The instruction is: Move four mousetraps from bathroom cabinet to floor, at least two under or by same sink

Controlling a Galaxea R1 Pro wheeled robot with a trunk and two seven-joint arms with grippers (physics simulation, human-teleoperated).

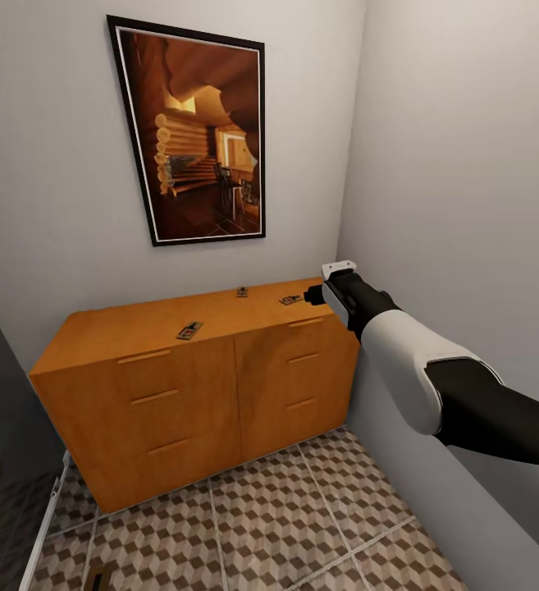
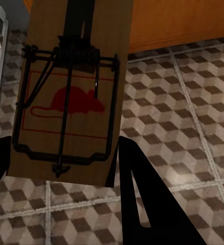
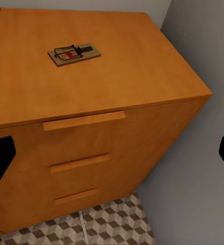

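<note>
While the left gripper (image 2: 61,168) is squeezing one mousetrap (image 2: 71,92) above the bathroom floor (image 2: 183,122), the right gripper (image 3: 112,153), fingers wide apart, is held in front of the cabinet (image 1: 187,394). Three traps are lying on top; the nearest trap (image 3: 73,53) probably needs grabbing next.
</note>
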